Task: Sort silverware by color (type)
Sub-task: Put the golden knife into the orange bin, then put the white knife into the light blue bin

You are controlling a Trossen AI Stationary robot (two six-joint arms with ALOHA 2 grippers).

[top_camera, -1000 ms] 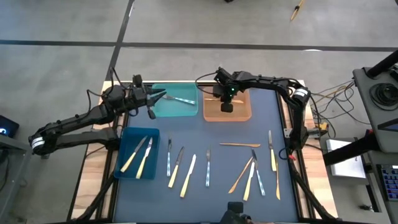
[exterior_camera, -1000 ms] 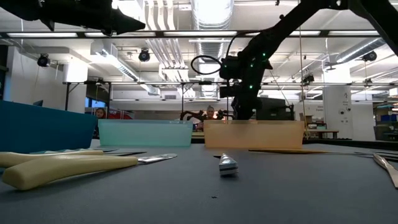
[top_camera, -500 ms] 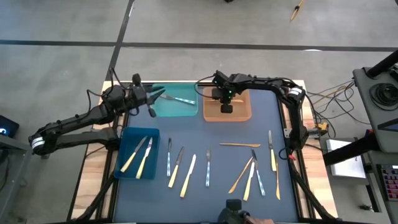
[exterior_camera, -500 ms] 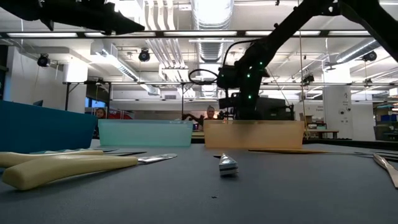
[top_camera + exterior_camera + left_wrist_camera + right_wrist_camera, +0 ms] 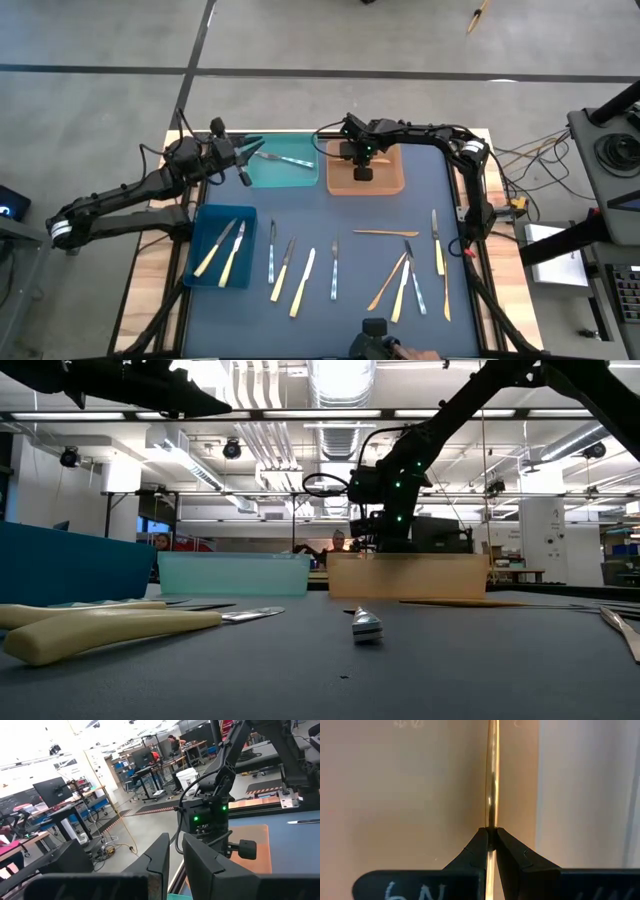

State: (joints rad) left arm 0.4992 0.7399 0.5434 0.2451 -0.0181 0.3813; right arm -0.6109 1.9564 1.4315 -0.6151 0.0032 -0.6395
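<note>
Covering most of the table, a dark blue mat (image 5: pixel 350 225) is seen from above, edged by bare wood, with grey floor beyond it. Loose silverware (image 5: pixel 305 268) is spread along the mat's near half, in pale yellow, silvery grey and orange-tan. Two pale pieces lie in the dark blue bin (image 5: pixel 222 247) on the left; one silvery piece lies in the teal bin (image 5: pixel 284 162) at the far edge, with the orange bin (image 5: pixel 366 171) just beside it. In the low view a workshop is shown behind the table, with ceiling lights, pipes and desks. The right gripper (image 5: pixel 490 834) is held over the orange bin, its fingers clamped on a slim orange-tan utensil (image 5: pixel 492 780) that runs straight out between them above the bin's floor. The left gripper (image 5: pixel 248 153) is extended from the table's left side to the teal bin's left rim, its fingers (image 5: pixel 160 857) nearly together with only a narrow gap; nothing is seen held between them.
</note>
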